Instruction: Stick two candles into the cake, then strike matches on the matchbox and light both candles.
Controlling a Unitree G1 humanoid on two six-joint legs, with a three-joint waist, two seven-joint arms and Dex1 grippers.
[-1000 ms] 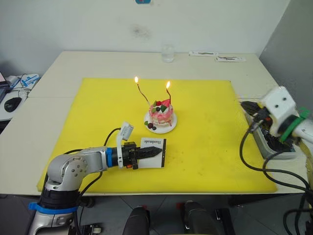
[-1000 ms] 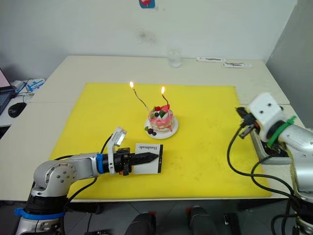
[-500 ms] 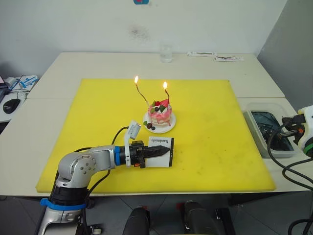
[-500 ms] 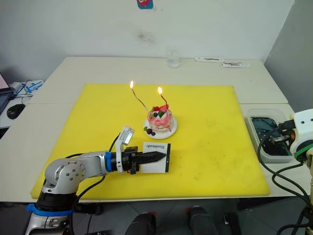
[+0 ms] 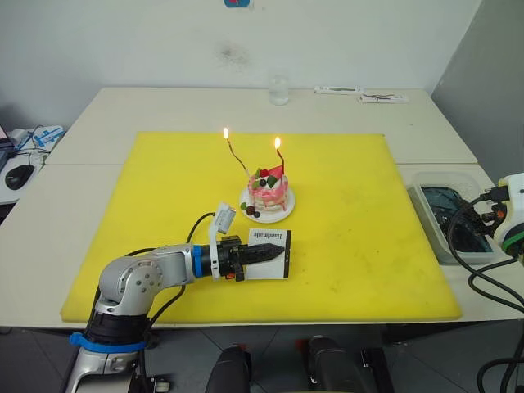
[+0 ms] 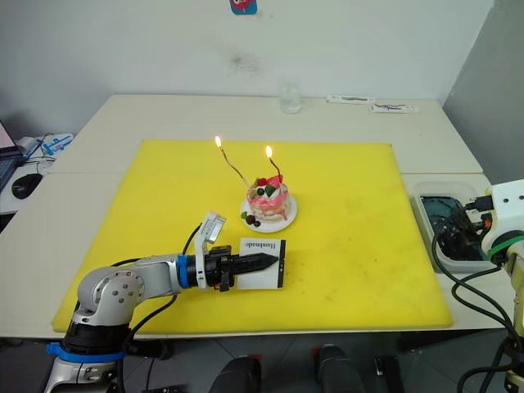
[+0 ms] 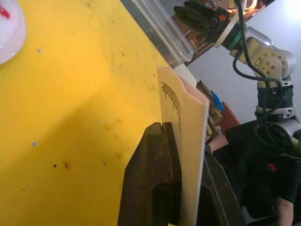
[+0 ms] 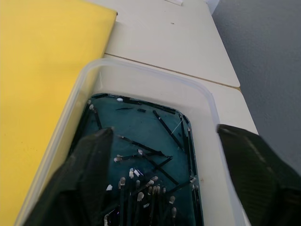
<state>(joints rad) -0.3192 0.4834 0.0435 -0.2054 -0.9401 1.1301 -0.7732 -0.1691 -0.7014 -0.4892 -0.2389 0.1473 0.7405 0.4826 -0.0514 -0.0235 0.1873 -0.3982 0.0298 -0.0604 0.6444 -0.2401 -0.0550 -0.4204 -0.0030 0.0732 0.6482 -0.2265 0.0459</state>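
Observation:
The pink-and-white cake sits on its white plate in the middle of the yellow mat. Two wavy candles stand in it, both burning with small flames. In front of the cake my left gripper is shut on the white matchbox, which lies flat between its fingers. At the table's right edge my right gripper hangs open and empty over a clear tub. Several thin dark matches lie in the tub's water.
The yellow mat covers most of the table. A glass and flat strips lie along the far edge. A mouse sits at the far left. A person in black is on the near side of the table.
My right arm has moved to the right and down, over the tub. The head view shifted early on. The left gripper keeps its hold on the matchbox.

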